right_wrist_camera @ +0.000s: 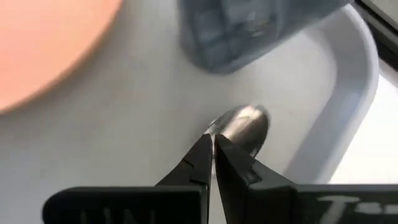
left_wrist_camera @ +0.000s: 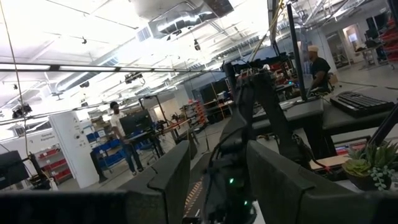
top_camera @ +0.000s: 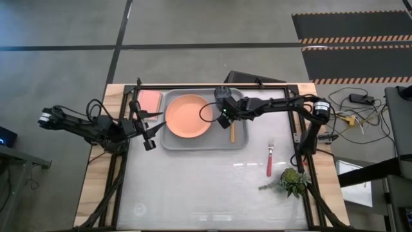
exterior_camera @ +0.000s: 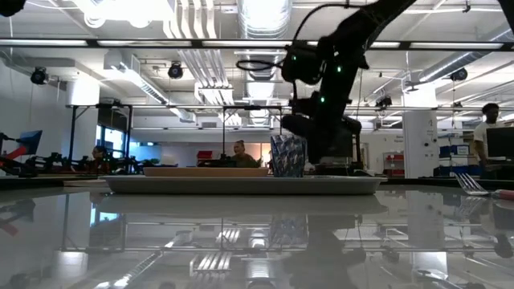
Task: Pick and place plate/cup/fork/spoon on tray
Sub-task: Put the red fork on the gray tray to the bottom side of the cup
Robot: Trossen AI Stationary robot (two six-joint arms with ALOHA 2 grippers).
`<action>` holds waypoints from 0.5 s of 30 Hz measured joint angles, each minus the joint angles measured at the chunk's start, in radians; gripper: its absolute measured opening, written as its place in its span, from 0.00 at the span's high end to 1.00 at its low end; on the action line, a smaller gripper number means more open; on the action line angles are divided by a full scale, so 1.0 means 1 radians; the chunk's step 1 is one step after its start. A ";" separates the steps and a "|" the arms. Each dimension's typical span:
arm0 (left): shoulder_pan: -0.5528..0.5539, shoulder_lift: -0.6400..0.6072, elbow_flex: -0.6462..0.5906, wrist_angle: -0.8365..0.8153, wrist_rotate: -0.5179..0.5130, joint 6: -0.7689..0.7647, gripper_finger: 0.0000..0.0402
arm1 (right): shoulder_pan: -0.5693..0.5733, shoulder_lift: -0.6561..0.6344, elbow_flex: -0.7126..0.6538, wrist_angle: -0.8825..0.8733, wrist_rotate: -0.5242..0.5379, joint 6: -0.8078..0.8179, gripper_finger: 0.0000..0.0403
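Right gripper (right_wrist_camera: 213, 146), fingers pinched together, hovers over the slippery, light orange-handled metal spoon (top_camera: 232, 132) near the grey rimmed tray (top_camera: 193, 143)'s right edge; grip its handle.

Glossy worktop (top_camera: 206, 187) carries grey tray (top_camera: 172, 143), pink flat rectangle (top_camera: 150, 100), fork (top_camera: 270, 158), small green plant (top_camera: 291, 182).

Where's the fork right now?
In the high view, the fork lies on the bare table right of the tray, outside it, near the small green plant.
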 joint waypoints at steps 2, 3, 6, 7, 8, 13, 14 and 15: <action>0.000 0.000 0.000 0.000 0.000 0.000 0.65 | 0.026 -0.017 0.029 -0.072 -0.033 0.056 0.98; 0.000 0.000 0.000 0.000 0.000 0.000 0.65 | 0.041 -0.028 0.040 -0.103 -0.060 0.089 0.98; 0.000 0.000 0.000 0.000 0.000 0.000 0.65 | 0.095 -0.070 0.050 -0.194 -0.125 0.198 0.98; 0.000 0.000 0.000 0.000 0.000 0.000 0.65 | 0.115 -0.089 0.048 -0.227 -0.134 0.233 0.98; 0.000 0.000 0.000 0.000 0.000 0.000 0.65 | 0.136 -0.107 0.044 -0.259 -0.136 0.274 0.98; 0.001 0.000 0.000 0.000 0.000 0.000 0.65 | 0.229 -0.220 -0.034 -0.417 -0.217 0.520 0.98; 0.001 0.000 0.000 0.000 0.000 0.000 0.65 | 0.247 -0.246 -0.063 -0.430 -0.244 0.581 0.98; 0.001 0.000 0.000 0.000 0.000 0.000 0.65 | 0.268 -0.272 -0.095 -0.441 -0.276 0.644 0.98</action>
